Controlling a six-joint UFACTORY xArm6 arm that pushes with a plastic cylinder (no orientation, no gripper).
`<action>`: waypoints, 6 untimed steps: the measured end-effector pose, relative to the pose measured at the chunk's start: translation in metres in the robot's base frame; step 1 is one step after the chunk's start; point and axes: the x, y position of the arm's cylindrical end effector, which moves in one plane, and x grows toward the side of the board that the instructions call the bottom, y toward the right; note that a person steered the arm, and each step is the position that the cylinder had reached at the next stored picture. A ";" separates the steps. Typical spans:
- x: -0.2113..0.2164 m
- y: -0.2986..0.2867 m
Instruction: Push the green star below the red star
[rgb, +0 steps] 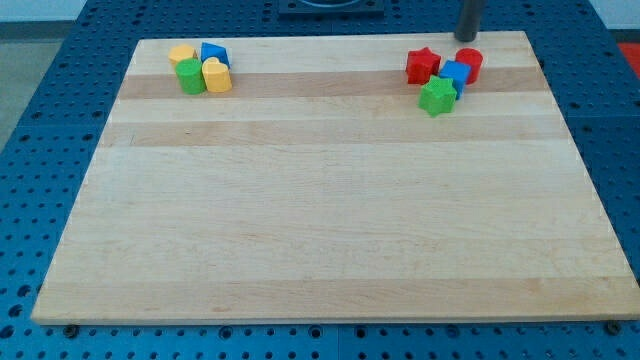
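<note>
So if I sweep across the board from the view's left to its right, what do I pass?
Yellow block → green block → blue triangle → yellow heart → a wide bare stretch → red star → green star → blue block → my tip and red cylinder.

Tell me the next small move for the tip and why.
Probably bring my tip round to the view's right of the green star, then nudge it left. It sits below-right of the red star, against the blue block; my tip is above the red cylinder.
</note>
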 end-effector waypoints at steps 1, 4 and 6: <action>0.020 -0.009; 0.146 0.026; 0.220 0.036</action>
